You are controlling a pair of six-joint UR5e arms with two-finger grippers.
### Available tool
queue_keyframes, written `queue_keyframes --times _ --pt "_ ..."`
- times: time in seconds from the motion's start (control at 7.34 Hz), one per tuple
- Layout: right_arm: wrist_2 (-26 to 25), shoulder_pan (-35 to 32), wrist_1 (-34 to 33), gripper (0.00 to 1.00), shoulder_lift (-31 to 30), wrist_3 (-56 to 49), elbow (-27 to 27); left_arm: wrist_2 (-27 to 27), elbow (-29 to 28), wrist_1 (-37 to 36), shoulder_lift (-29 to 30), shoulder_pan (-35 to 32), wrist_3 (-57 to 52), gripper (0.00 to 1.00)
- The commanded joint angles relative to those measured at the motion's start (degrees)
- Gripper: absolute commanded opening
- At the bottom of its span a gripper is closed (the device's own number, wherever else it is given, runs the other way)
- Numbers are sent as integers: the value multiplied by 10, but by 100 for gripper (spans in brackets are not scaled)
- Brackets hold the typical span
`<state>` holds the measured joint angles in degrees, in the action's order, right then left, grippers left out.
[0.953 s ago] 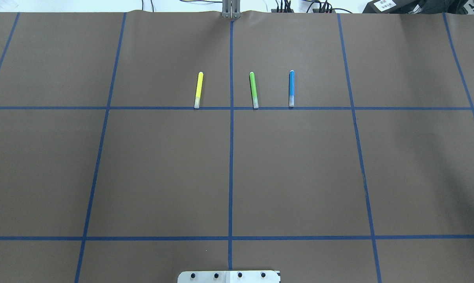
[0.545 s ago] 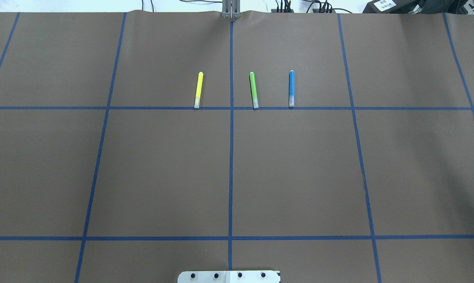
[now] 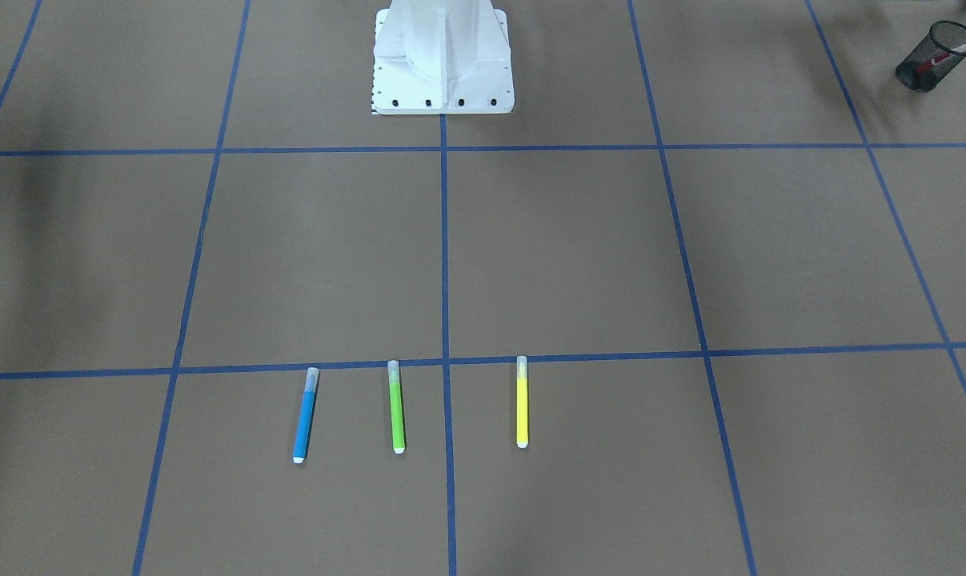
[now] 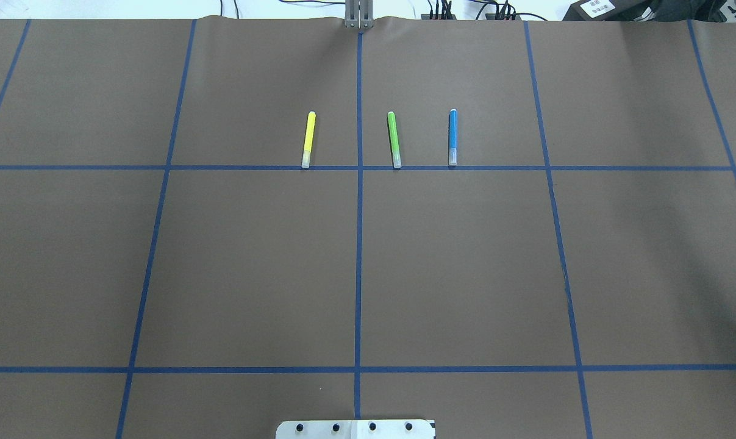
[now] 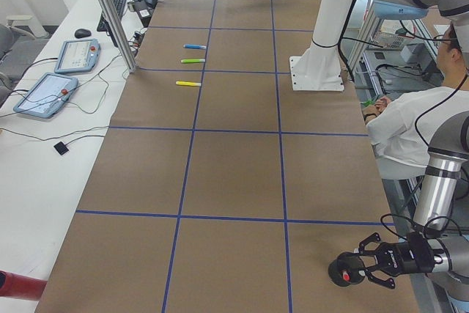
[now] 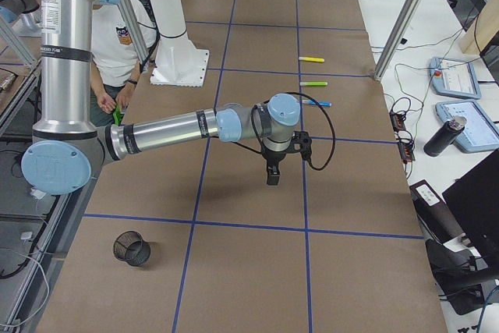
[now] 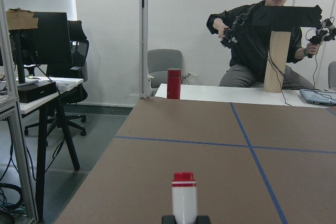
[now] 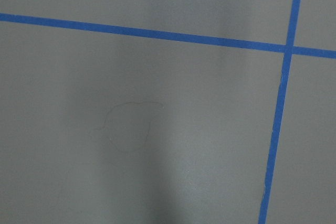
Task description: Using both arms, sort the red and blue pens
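At the left gripper (image 7: 184, 219): starting to open on the red pen (image 7: 184, 196), letting go of the white barrel low down and leaving the red cap jutting out ahead. From across the table, lines up with the black mesh cup (image 3: 951, 40) at the robot's left end. Cannot tell whether over its mouth or merely beside it. Looks like the delivery step for red, now being released.

At the right gripper (image 6: 272, 171): pointing straight down over bare brown table (image 4: 252, 262), touching nothing. Wide open.

Further out: the blue pen (image 4: 452, 137), lying flat on the far side with its clear cap just by a tape line (image 4: 465, 167). Sits at the robot's-right end of a row with the green marker (image 4: 394, 139) and yellow marker (image 4: 308, 139), near one another but apart. Well away, a second mesh cup (image 6: 131, 249) at the robot's right end.

Risks, as judged from here:
- Letting go with so much pen overhanging and lying near level: likely to strike the rim, bounce out, or tip a light cup. Safer to tilt it cap-down first.
- Coming down off-centre on the blue pen: likely to roll it or nudge it toward the green marker.
- Closing along rather than across the barrel: likely to slip off.
- Pressing too low: scraped or torn paper.
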<state>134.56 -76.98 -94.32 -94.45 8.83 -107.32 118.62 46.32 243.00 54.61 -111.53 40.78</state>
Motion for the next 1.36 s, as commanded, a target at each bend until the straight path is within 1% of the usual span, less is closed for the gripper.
queue_keyframes --times 0.0,0.14,0.27,0.54,0.82,0.95,1.09,1.23 --pt "0 0 -1 100 0 1 -3 8 1 1 0 1 1 100" --pt "0 0 -1 100 1 1 -5 21 4 -4 1 2 5 100" --pt "-1 -1 -1 100 1 1 -6 49 40 -41 2 2 9 100" --pt "-5 -1 -1 100 1 1 -12 152 162 -214 1 -10 12 100" --pt "-5 -1 -1 100 0 1 -17 268 261 -364 10 -35 32 99" --pt "-5 -1 -1 100 1 1 -17 305 291 -435 36 -47 33 99" --pt "-6 -1 -2 100 3 1 -17 320 302 -512 73 -45 30 99" --pt "-6 -1 -1 100 4 2 -17 324 302 -568 102 -25 26 98"
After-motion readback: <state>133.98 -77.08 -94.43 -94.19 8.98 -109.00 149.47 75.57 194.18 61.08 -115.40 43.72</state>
